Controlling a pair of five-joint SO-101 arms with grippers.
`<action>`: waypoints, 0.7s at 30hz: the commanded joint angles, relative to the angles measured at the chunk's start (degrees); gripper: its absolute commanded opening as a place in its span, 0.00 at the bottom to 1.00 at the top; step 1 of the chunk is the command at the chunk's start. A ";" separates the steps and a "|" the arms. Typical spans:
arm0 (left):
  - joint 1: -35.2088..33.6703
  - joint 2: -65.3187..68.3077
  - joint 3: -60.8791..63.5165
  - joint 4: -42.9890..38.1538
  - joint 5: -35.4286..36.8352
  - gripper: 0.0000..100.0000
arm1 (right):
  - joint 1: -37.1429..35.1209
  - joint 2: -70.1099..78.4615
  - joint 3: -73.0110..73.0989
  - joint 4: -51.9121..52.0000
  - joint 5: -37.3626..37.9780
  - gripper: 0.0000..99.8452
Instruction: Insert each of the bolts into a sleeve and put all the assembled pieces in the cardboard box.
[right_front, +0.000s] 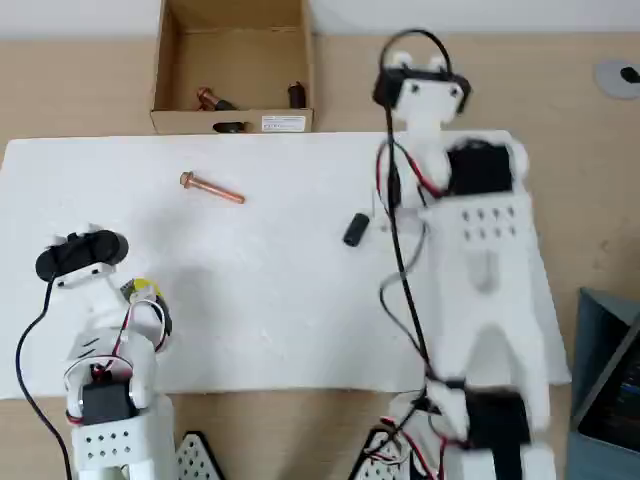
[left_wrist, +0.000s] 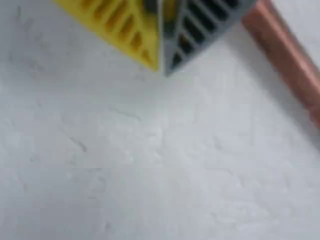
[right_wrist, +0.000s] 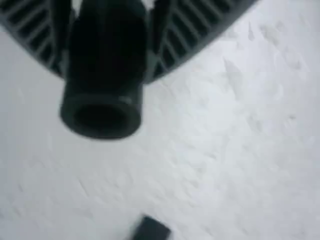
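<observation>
while the right claw (right_wrist: 107, 55) clamps a hollow black sleeve (right_wrist: 101, 107), the left claw (left_wrist: 161, 62) sits closed beside a copper bolt (left_wrist: 287, 57).

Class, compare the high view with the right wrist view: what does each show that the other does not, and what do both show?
Only the high view: the cardboard box with pieces inside, a copper bolt lying loose on the mat, and both arms. Only the right wrist view: the right gripper shut on a black sleeve, its hollow end facing the camera. Both: the white mat and a black sleeve.
</observation>
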 joint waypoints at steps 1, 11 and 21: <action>3.25 -0.13 -10.02 5.10 0.00 0.00 | 3.38 -9.45 7.96 -1.14 -0.70 0.01; 9.49 14.64 -29.36 9.67 5.80 0.00 | 6.11 -29.32 23.96 -6.15 -0.26 0.01; 9.41 60.70 -65.14 14.15 19.43 0.00 | 6.20 -42.51 31.87 -8.18 -0.53 0.01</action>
